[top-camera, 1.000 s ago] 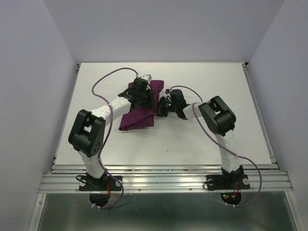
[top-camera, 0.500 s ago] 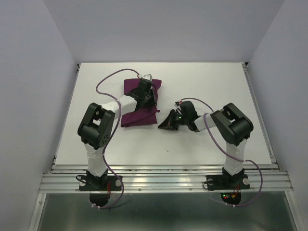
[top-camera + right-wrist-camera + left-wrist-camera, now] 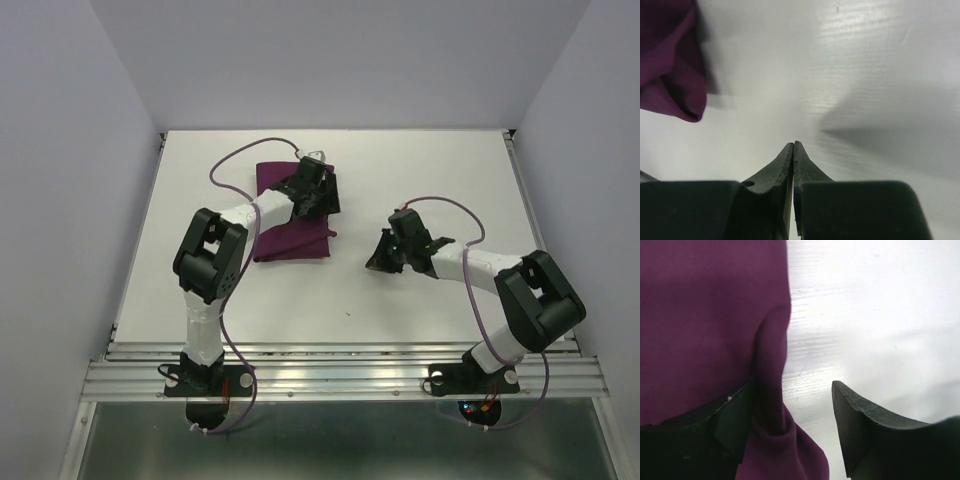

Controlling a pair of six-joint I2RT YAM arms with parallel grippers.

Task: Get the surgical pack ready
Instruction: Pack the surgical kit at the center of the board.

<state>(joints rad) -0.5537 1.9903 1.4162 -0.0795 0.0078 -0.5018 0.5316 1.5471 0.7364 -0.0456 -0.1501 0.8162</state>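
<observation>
The surgical pack shows as a dark-purple cloth [image 3: 285,235] lying folded on the white table, left of centre. My left gripper [image 3: 322,190] sits at the cloth's far right edge with its jaws open. In the left wrist view a loose fold of the cloth [image 3: 705,315] rests against the left finger [image 3: 735,420] of the left gripper [image 3: 792,390], and bare table shows beside the right finger. My right gripper [image 3: 378,262] lies low over the table, right of the cloth, shut on nothing. The right wrist view has the right gripper [image 3: 793,144] closed, with a cloth corner [image 3: 670,65] at the upper left.
The white table [image 3: 450,170] is walled in by pale panels at the back and sides. A metal rail [image 3: 340,378] runs along the near edge by the arm bases. Purple cables loop over both arms.
My left gripper has opened and let go of the cloth, shifting slightly farther back. My right arm has swung away to the right, off the cloth, still shut.
</observation>
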